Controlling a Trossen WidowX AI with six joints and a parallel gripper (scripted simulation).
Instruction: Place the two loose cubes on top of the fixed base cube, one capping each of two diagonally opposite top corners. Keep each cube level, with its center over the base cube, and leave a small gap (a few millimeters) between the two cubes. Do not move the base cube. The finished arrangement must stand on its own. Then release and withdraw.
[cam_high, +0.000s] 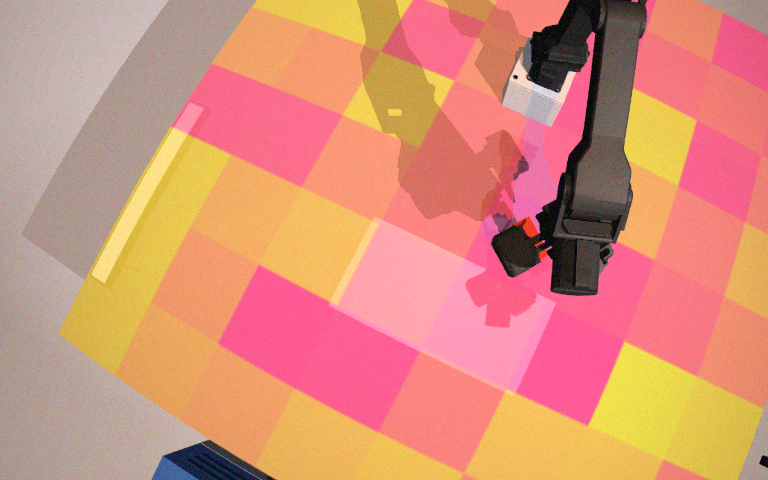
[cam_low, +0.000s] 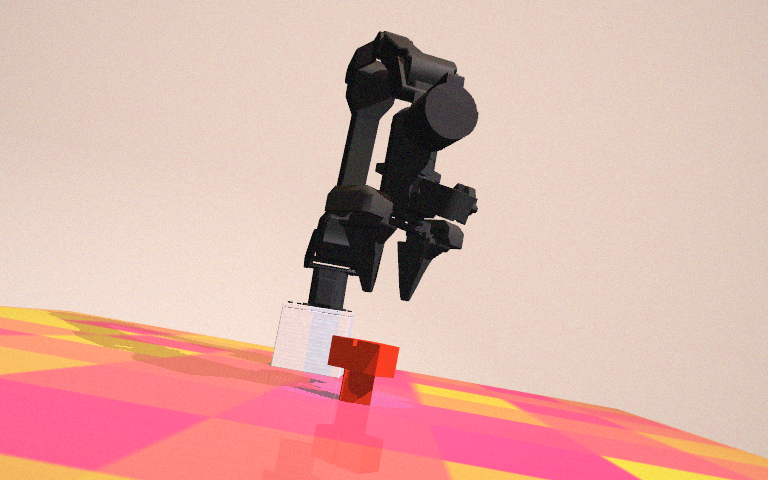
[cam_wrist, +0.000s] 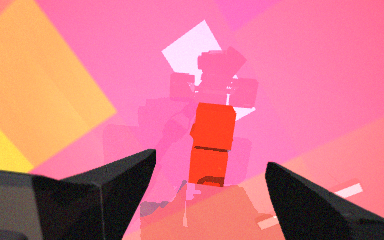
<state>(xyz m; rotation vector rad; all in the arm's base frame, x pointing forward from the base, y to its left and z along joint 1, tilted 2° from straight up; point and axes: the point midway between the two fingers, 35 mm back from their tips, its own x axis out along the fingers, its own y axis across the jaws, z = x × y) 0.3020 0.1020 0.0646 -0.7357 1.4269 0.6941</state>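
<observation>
A red base cube (cam_low: 357, 390) stands on the checkered floor. Two red cubes (cam_low: 346, 352) (cam_low: 380, 360) sit side by side on top of it and overhang it on both sides, like a T. In the wrist view they show as two red blocks (cam_wrist: 215, 125) (cam_wrist: 207, 161) with a thin dark line between them. My gripper (cam_low: 386, 293) (cam_wrist: 210, 162) is open and empty, its fingertips well above the stack and apart from it. In the top view only slivers of red cube (cam_high: 529, 227) show beside the wrist; the rest is hidden by the arm.
The arm's white base block (cam_high: 532, 101) (cam_low: 308, 342) stands just behind the stack. A pale yellow strip (cam_high: 138, 203) lies at the floor's left edge. A blue box (cam_high: 192, 461) sits at the bottom edge.
</observation>
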